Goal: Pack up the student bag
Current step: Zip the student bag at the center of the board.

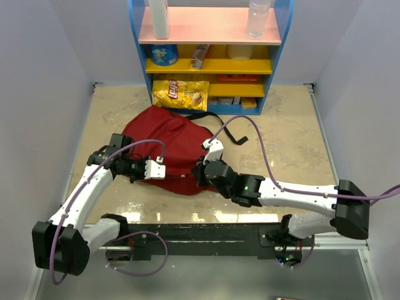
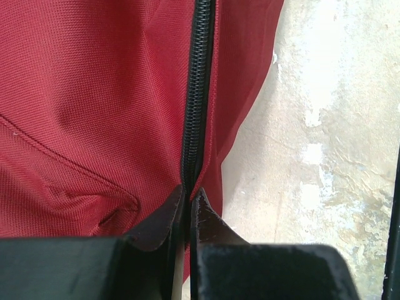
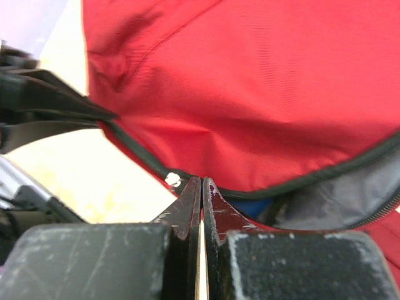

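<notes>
Centrally, dark-red student bag (image 1: pixel 175 137) lying flat on the table (image 1: pixel 300 150), left gripper (image 2: pixel 189 195) pinched tight on its black zipper (image 2: pixel 199 75), right gripper (image 3: pixel 202 185) clamped on the bag's near-right opening edge, grey lining (image 3: pixel 356 187) showing

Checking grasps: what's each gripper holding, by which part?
Both pinch the student bag: left gripper on closed zipper, right gripper at the opening's zipper edge.

The student bag (image 2: pixel 94 94) is matt dark-red cloth with a fine woven grain. Its zip (image 2: pixel 197 94) is black and faintly shiny, its lining (image 3: pixel 350 194) smooth grey fabric. The desk (image 2: pixel 325 125) looks like mottled beige stone, glossy. The right tool (image 3: pixel 202 187) is black, scuffed and scratched.
</notes>
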`<state>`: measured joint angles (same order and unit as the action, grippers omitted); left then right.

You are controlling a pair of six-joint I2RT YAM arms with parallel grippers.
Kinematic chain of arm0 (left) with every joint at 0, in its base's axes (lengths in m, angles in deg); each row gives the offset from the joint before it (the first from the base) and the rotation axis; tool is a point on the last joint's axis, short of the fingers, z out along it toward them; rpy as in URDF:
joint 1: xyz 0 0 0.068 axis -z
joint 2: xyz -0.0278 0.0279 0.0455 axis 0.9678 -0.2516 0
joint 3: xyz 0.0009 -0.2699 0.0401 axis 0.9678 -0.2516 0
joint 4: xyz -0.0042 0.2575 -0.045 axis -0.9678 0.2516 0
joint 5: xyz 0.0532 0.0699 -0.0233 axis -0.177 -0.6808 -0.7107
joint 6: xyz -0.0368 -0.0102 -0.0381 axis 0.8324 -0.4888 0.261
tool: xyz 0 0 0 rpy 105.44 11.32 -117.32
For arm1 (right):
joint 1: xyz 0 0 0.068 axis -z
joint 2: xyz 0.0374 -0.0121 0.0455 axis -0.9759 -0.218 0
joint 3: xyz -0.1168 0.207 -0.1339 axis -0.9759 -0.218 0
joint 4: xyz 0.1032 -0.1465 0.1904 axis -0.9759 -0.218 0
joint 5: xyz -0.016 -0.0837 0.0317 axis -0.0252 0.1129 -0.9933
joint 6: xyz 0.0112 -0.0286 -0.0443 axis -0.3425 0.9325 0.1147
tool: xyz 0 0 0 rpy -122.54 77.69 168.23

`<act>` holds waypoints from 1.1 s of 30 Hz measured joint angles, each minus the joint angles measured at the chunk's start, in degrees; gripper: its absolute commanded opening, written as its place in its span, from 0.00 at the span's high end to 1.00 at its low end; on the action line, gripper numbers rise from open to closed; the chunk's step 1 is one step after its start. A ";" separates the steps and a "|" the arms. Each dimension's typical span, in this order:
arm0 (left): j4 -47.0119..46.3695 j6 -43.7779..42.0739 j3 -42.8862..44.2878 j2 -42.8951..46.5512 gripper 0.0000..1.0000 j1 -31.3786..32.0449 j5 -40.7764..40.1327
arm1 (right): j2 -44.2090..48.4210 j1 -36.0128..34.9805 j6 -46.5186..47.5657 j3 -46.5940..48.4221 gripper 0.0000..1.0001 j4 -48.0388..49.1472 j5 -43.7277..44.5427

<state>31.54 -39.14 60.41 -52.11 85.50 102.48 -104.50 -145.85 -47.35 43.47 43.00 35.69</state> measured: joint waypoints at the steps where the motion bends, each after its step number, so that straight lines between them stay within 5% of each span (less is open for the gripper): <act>1: 0.15 -0.22 0.00 0.20 1.00 -0.09 0.00 | 0.26 0.22 0.07 -0.20 1.00 -0.59 0.44; 12: 3.69 -5.99 0.22 2.60 0.96 -4.83 0.46 | 3.48 5.90 2.51 -3.23 1.00 -1.92 2.25; 15: 4.63 -7.04 0.72 2.58 0.84 -6.25 1.07 | 3.06 5.90 3.19 -3.23 1.00 -1.20 1.79; 19: 8.09 -6.88 4.70 2.05 0.50 -7.41 1.90 | 2.23 6.38 3.58 -3.23 1.00 0.26 0.70; 22: 10.95 -5.46 11.54 0.02 0.36 -7.41 5.86 | 1.09 7.19 3.45 -3.08 1.00 0.44 0.15; 27: 10.32 1.81 18.43 -2.97 0.29 1.99 13.53 | 0.26 7.39 2.36 -2.91 1.00 1.86 -2.58; 33: 0.22 16.55 12.20 -3.41 0.33 15.37 15.82 | 1.29 7.34 0.37 -2.91 1.00 2.95 -5.14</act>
<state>31.76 -22.59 72.61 -55.52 100.86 118.31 -103.21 -138.51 -46.98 40.56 45.95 30.55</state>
